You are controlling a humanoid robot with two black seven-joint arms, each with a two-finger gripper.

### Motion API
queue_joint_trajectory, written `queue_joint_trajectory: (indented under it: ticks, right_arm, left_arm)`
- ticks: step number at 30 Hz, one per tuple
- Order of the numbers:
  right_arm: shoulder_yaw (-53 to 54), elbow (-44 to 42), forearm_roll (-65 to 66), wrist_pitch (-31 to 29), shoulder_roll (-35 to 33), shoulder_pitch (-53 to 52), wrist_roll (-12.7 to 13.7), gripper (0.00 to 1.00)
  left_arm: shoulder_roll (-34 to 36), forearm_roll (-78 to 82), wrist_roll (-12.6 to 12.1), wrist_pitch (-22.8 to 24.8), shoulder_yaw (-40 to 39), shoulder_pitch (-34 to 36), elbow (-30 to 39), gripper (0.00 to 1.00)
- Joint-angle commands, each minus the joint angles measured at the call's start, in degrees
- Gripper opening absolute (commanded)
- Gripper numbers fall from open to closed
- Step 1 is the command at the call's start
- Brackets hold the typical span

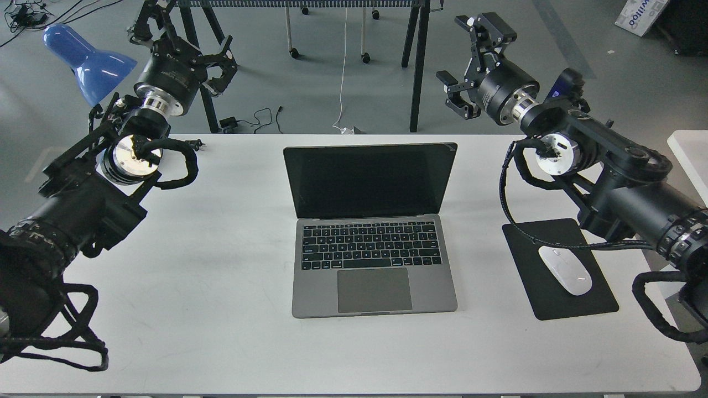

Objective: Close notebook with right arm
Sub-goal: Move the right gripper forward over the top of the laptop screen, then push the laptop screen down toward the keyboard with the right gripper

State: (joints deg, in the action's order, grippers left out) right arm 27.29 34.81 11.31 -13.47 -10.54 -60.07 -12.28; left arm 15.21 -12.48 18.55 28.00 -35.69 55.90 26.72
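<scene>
A white worktop (221, 232) carries the notebook (373, 229) at its centre, lid up, screen dark; the right arm (603, 166) hangs raised beyond it to the right, its fingers (459, 105) spread and empty; the left arm's fingers (221, 66) likewise spread.

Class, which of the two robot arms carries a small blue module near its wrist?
The right arm: its blue module sits behind the wrist; the left arm has none.

I see the notebook (371, 226) open on the tabletop (221, 276); right of it, well apart, my right gripper (470, 63) hangs with jaws parted.
</scene>
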Motion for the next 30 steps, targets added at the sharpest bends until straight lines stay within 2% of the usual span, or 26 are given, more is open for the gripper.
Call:
queue_joint_trajectory:
  ticks: [1,4,9,11,16,30]
  right_arm:
    - [-0.4,-5.35,0.29,0.37,4.55,-0.4,-0.02,1.0]
    - [-0.4,-7.21,0.29,0.99,7.02,-0.31,-0.11,1.0]
    - [-0.66,-5.9,0.29,0.99,7.46,-0.05,0.06,1.0]
    - [-0.66,-3.88,0.29,1.07,7.37,0.04,0.33,1.0]
    - [-2.68,2.62,0.29,1.42,4.92,0.66,3.58,1.0]
    - [-5.66,15.9,0.29,3.97,-1.41,5.05,4.02,1.0]
  left_arm:
    - [-0.01,0.0,-0.09,0.0,0.0,0.0,0.0,1.0]
    - [-0.01,0.0,-0.09,0.0,0.0,0.0,0.0,1.0]
    - [-0.01,0.0,0.0,0.0,0.0,0.0,0.0,1.0]
    - [-0.01,0.0,0.0,0.0,-0.08,0.0,0.09,1.0]
    - [-0.01,0.0,-0.09,0.0,-0.08,0.0,0.09,1.0]
    - [-0.01,0.0,-0.09,0.0,-0.08,-0.09,0.09,1.0]
